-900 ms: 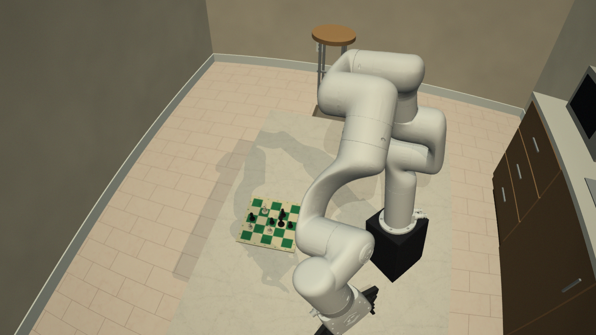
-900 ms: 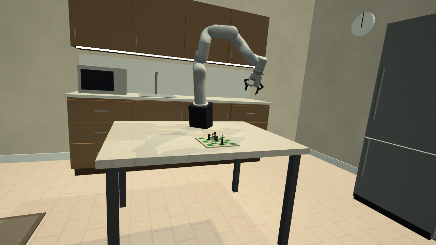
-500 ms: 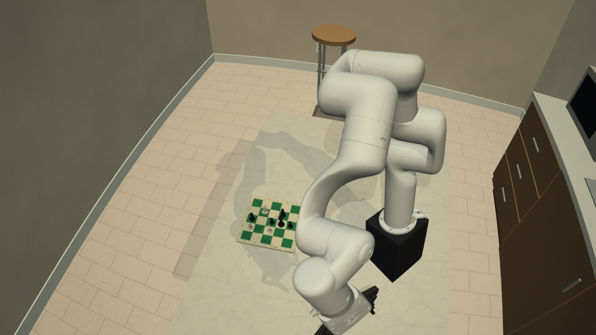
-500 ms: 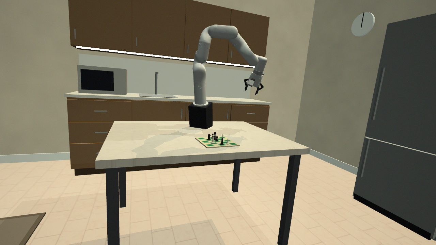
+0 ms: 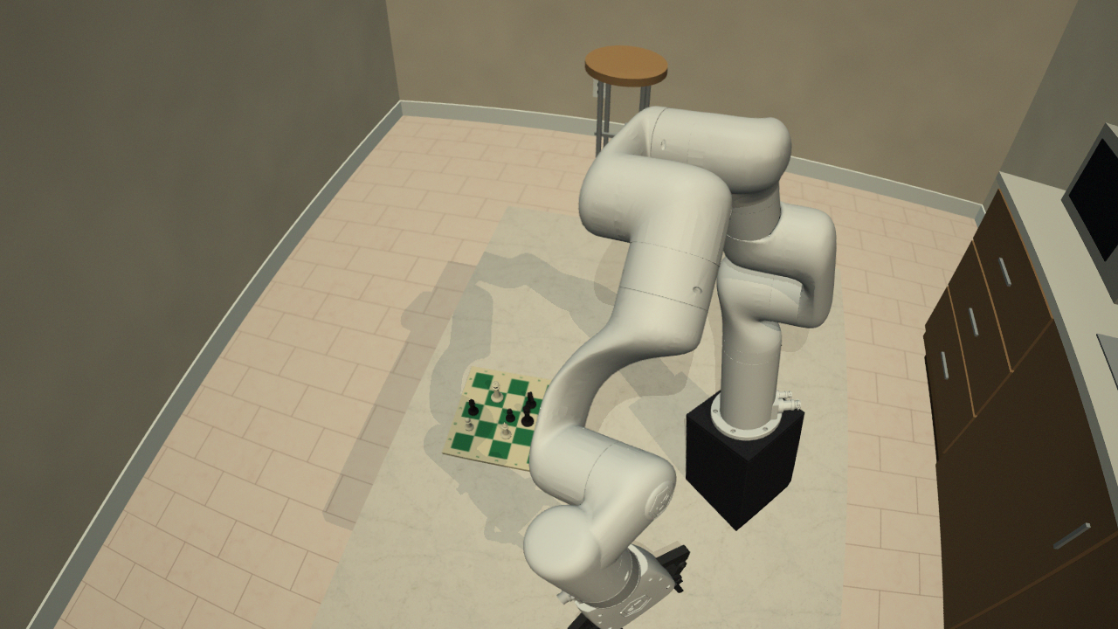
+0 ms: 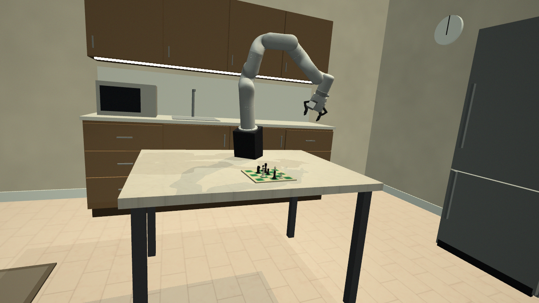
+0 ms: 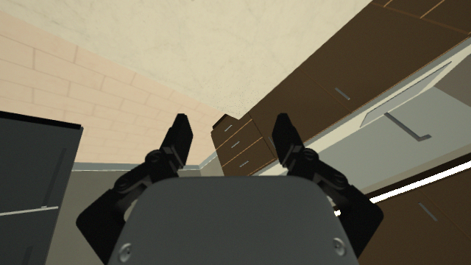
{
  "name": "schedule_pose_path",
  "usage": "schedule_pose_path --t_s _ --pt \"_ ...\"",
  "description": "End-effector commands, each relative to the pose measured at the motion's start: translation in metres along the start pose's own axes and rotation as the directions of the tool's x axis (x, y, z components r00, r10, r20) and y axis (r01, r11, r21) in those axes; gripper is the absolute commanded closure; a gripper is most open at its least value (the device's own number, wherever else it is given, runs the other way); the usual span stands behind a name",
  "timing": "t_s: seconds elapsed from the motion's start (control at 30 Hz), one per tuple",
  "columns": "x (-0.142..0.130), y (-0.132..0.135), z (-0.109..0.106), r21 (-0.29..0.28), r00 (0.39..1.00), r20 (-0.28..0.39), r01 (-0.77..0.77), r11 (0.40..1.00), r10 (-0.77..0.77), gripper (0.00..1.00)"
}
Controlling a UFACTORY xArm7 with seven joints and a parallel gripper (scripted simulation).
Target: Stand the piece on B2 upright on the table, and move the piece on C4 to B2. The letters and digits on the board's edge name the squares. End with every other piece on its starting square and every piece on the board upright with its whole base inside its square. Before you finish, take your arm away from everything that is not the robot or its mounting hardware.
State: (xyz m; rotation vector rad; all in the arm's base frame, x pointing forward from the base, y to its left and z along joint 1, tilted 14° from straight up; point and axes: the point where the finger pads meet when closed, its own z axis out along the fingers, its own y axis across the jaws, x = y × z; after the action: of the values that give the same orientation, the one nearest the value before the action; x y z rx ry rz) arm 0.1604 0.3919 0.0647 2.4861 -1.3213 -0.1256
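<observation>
A small green and cream chessboard (image 5: 494, 418) lies on the marble table and also shows in the exterior view (image 6: 268, 175). Several black and white pieces stand on it, among them a tall black piece (image 5: 531, 407) and a white piece (image 5: 497, 388). The square labels are too small to read, so I cannot tell which pieces are on B2 and C4. My gripper (image 6: 315, 111) is open and empty, high in the air to the right of the arm base, far above the board. In the wrist view the fingers stand wide apart with nothing between them.
The arm's black pedestal (image 6: 247, 142) stands on the table behind the board. The arm's links hang over the board's right edge in the top view. Kitchen cabinets and counter (image 6: 207, 129) run behind the table; a fridge (image 6: 497, 150) stands right, a stool (image 5: 625, 86) beyond the table.
</observation>
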Motion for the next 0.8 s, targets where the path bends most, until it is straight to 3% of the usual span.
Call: schedule_pose_path --t_s 0.0,0.1,0.13,0.2,0.27,0.33,0.37,0.43,0.47,0.5,0.53,0.6,0.63,0.67,0.7,0.77 --pt "0.035 -0.032 0.023 -0.065 0.988 -0.108 -0.116 0.991 0.108 0.0" --pt "0.053 -0.044 0.034 -0.085 0.975 -0.161 -0.167 0.982 0.152 0.0" --pt "0.073 -0.056 0.045 -0.102 0.955 -0.223 -0.224 0.969 0.197 0.0" --pt "0.073 -0.056 0.045 -0.102 0.955 -0.223 -0.224 0.969 0.197 0.0" --pt "0.121 -0.078 0.07 -0.117 0.886 -0.366 -0.348 0.93 0.286 0.0" --pt "0.121 -0.078 0.07 -0.117 0.886 -0.366 -0.348 0.93 0.286 0.0" --pt "0.148 -0.087 0.082 -0.112 0.835 -0.444 -0.411 0.905 0.325 0.0" --pt "0.148 -0.087 0.082 -0.112 0.835 -0.444 -0.411 0.905 0.325 0.0" --pt "0.176 -0.095 0.094 -0.098 0.773 -0.523 -0.472 0.876 0.358 0.0" --pt "0.176 -0.095 0.094 -0.098 0.773 -0.523 -0.472 0.876 0.358 0.0" --pt "0.205 -0.1 0.104 -0.074 0.701 -0.601 -0.527 0.846 0.384 0.0" --pt "0.205 -0.1 0.104 -0.074 0.701 -0.601 -0.527 0.846 0.384 0.0" --pt "0.232 -0.105 0.113 -0.041 0.62 -0.673 -0.576 0.817 0.403 0.0" --pt "0.232 -0.105 0.113 -0.041 0.62 -0.673 -0.576 0.817 0.403 0.0" --pt "0.258 -0.107 0.121 0.0 0.532 -0.738 -0.615 0.789 0.415 0.0" --pt "0.258 -0.107 0.121 0.0 0.532 -0.738 -0.615 0.789 0.415 0.0"
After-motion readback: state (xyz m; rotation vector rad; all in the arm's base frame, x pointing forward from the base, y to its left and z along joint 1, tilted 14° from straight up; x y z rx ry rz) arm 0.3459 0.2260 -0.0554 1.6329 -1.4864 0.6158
